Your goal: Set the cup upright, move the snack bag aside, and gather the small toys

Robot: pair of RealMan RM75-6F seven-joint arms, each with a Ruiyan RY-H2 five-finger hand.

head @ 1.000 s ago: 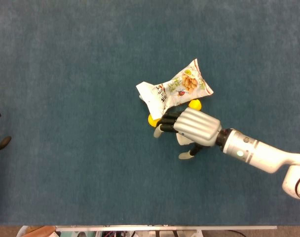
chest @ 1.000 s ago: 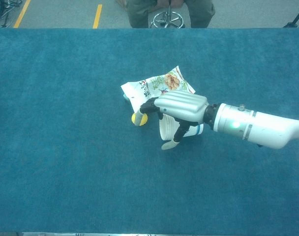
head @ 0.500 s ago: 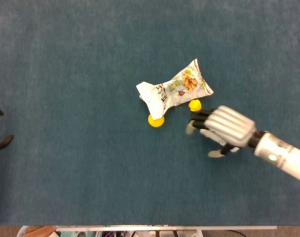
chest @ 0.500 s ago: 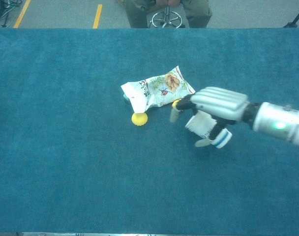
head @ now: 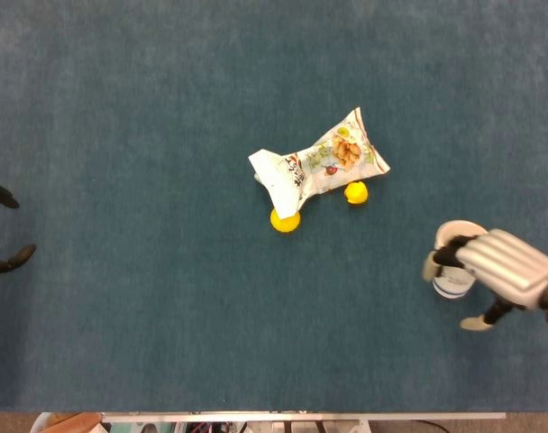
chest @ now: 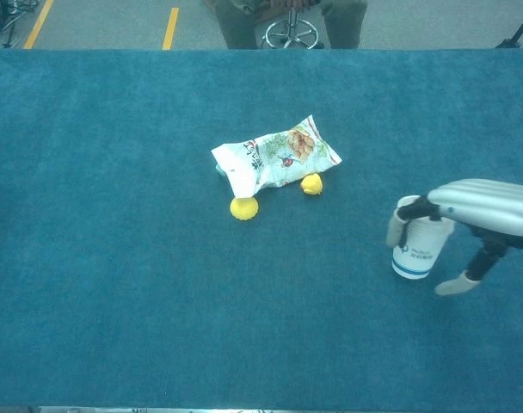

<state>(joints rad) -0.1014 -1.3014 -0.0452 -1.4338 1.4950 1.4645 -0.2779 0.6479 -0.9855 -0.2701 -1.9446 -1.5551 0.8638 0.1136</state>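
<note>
The right hand (chest: 476,222) grips the cup (chest: 416,248), tilted above the desk (chest: 115,284) in its fingers; a clean release means parting them straight outward. The snack bag (chest: 274,157) lies well left.

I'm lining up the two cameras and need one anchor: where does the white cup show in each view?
Head view: the cup is at lower right, tilted, in the right hand.
Chest view: the cup is at right of centre, tilted above the blue cloth, in that same hand.
Shared landmark: the snack bag near the middle, up and left of the cup in both views.
</note>
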